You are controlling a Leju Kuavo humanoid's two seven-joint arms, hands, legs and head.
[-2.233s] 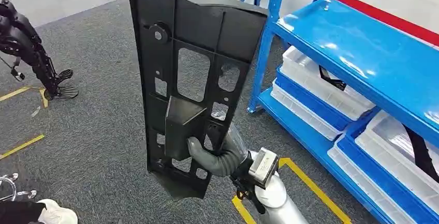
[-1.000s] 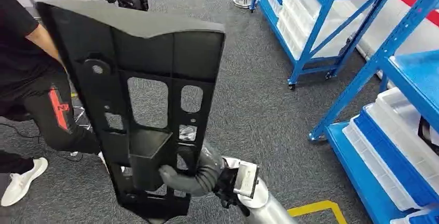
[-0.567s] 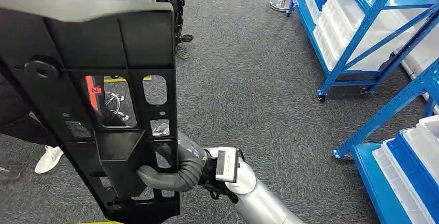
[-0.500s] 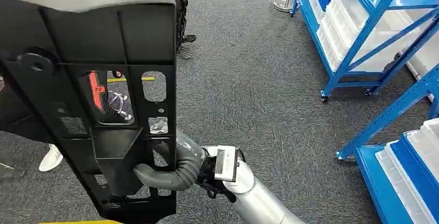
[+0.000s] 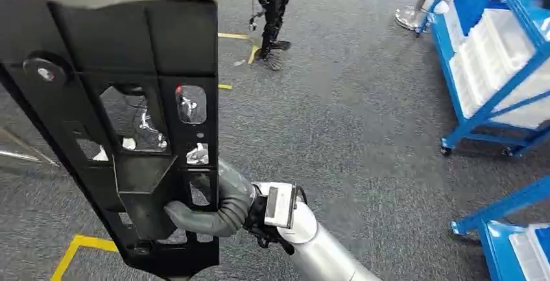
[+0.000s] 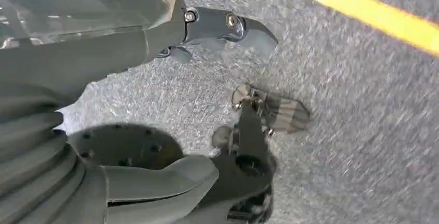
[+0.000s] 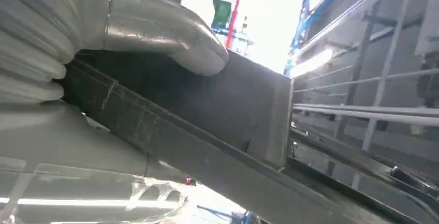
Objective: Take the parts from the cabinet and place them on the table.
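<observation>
I have grey carpet [image 5: 350, 119] under the rig, crossed by yellow floor tape [image 5: 78, 245] near my left side. Blue shelving racks [image 5: 483, 67] with white plastic bins [image 5: 483, 47] stand to the right, well apart from my arm. Another humanoid robot [image 5: 272, 8] stands upright on the carpet farther ahead.

The black plastic panel [image 5: 123, 112], a ribbed moulding with several cut-out windows and a round boss near its upper left, is held upright in the air in front of me, off the shelves. My right hand [image 5: 204, 216] grips it low down, fingers curled around the boxy raised pocket near its bottom edge; in the right wrist view the thumb [image 7: 165, 32] presses against the panel's dark face [image 7: 222, 100].

My left hand [image 6: 103, 131] hangs over the carpet. It holds nothing; the thumb and the fingers [image 6: 228, 27] lie apart.
</observation>
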